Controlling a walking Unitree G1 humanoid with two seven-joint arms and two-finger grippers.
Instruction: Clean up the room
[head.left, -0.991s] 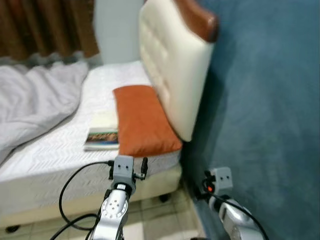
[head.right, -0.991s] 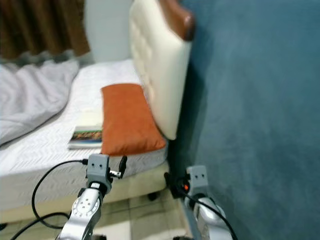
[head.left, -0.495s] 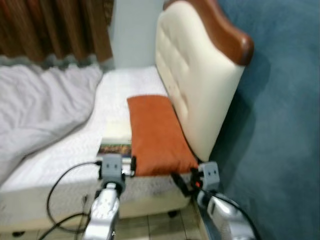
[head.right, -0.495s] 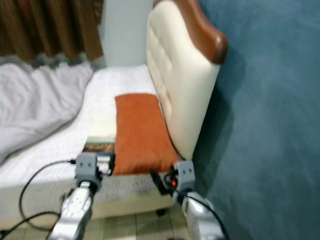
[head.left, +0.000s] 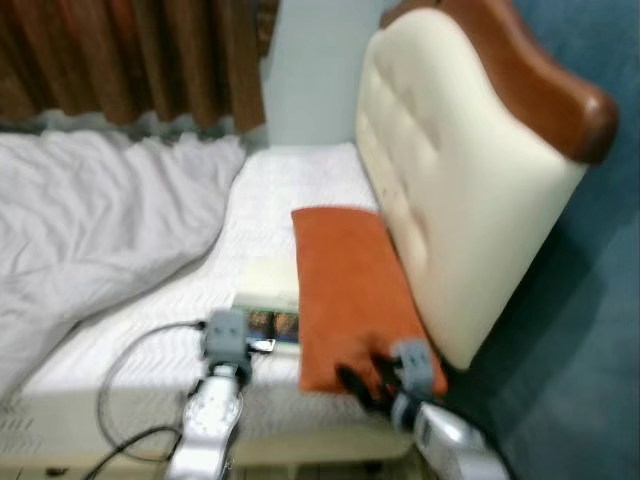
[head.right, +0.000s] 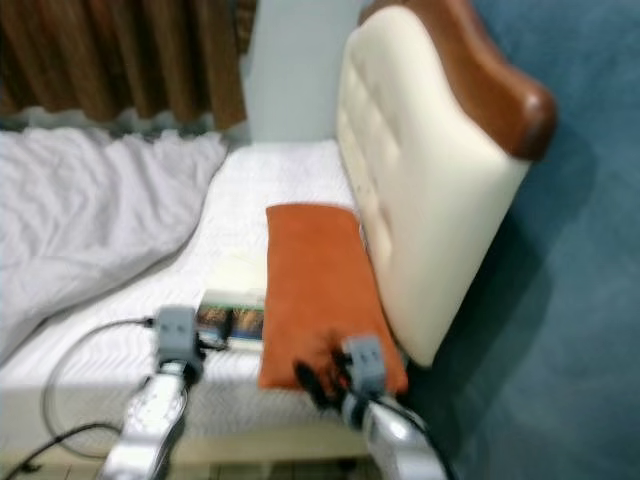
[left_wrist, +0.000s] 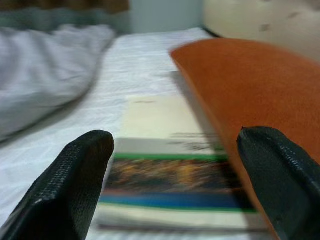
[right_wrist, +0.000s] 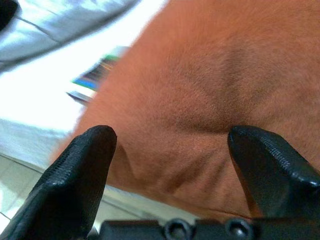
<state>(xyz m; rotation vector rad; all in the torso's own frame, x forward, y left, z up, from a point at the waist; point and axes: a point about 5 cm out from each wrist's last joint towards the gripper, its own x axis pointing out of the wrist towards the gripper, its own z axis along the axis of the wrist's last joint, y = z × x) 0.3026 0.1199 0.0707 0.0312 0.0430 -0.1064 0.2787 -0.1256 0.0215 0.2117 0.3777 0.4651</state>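
An orange pillow (head.left: 348, 285) lies on the bed against the cream headboard (head.left: 450, 200). A book (head.left: 266, 300) with a cream back and a colourful cover edge lies flat beside it, partly tucked under the pillow's side. My left gripper (left_wrist: 172, 147) is open and low over the sheet, with the book's near edge (left_wrist: 170, 175) straight ahead between the fingers. My right gripper (right_wrist: 170, 135) is open right at the pillow's near end (right_wrist: 200, 90), its fingers (right_wrist: 85, 165) spread to either side of the fabric. In the head view it sits at the pillow's near corner (head.left: 365, 380).
A crumpled white blanket (head.left: 90, 230) covers the left of the bed. The mattress edge (head.left: 100, 420) runs along the front. Brown curtains (head.left: 150, 60) hang behind, and a blue wall (head.left: 590, 330) stands to the right of the headboard.
The camera has moved closer to the bed and turned left. Both arms have come forward with it: the right gripper from beside the bed to the pillow's end, the left to the book.
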